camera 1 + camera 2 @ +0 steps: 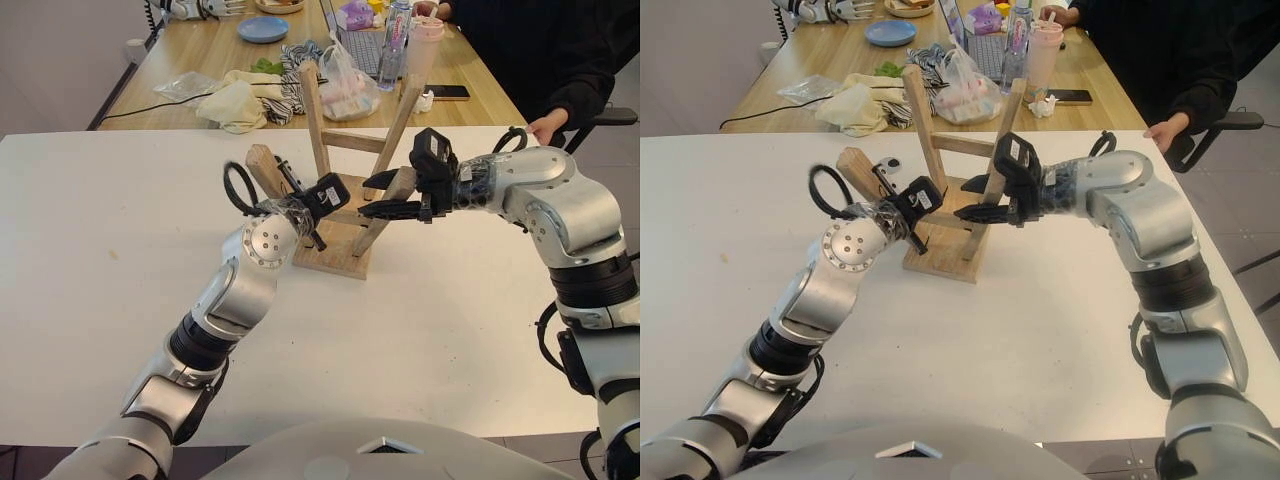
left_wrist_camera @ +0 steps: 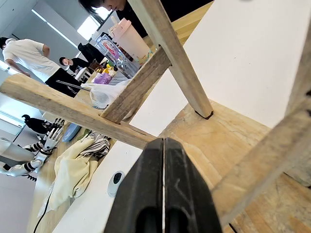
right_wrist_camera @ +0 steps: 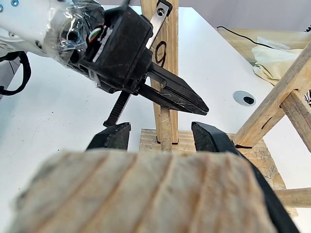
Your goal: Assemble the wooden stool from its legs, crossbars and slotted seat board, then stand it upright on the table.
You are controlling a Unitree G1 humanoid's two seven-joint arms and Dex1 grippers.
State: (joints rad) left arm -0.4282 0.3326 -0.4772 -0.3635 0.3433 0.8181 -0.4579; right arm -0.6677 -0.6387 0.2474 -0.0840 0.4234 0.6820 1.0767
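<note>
The wooden stool lies upside down on the white table [image 1: 110, 230], its slotted seat board [image 1: 335, 262] flat on the top and its legs sticking up. A crossbar [image 1: 355, 140] joins the two far legs. My right gripper [image 1: 375, 210] comes in from the right and is shut on the near right leg [image 1: 398, 185]; the right wrist view has that leg's end [image 3: 146, 194] wedged between the fingers. My left gripper [image 2: 163, 145] is shut with nothing in it, and hovers above the seat board among the legs, its tips [image 3: 199, 108] pointing toward the right gripper.
Behind the white table stands a wooden table [image 1: 200, 50] with cloths, a plastic bag [image 1: 345, 85], bottles and a blue plate [image 1: 262, 28]. A person's hand [image 1: 545, 128] rests at the far right edge. The white table's left and front are bare.
</note>
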